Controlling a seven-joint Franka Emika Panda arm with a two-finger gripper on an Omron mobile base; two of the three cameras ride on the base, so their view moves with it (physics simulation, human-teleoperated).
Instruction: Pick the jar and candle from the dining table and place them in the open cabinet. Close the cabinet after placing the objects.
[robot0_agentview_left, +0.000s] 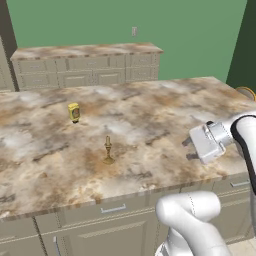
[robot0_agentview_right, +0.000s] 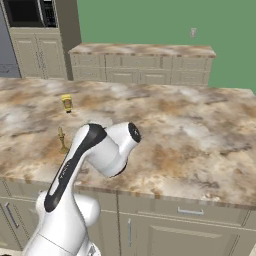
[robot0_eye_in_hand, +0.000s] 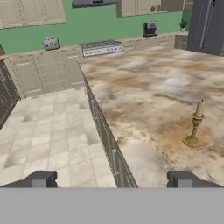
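The gripper (robot0_eye_in_hand: 111, 180) hangs over the near edge of the dining table (robot0_agentview_left: 165, 120), its two fingertips spread fully apart with nothing between them. One candle (robot0_agentview_left: 108, 150) stands upright on the marbled top near that edge, and one small yellow container (robot0_agentview_left: 74, 112) sits farther back. The arm's elbow cuts off part of the tabletop in the right base view.

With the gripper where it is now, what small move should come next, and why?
Probably swing the open gripper left over the dining table toward the candle. The candle stands upright and untouched, well to the gripper's left. In the hand view the fingertips straddle the table's edge with nothing between them, and the candle sits off to the side.
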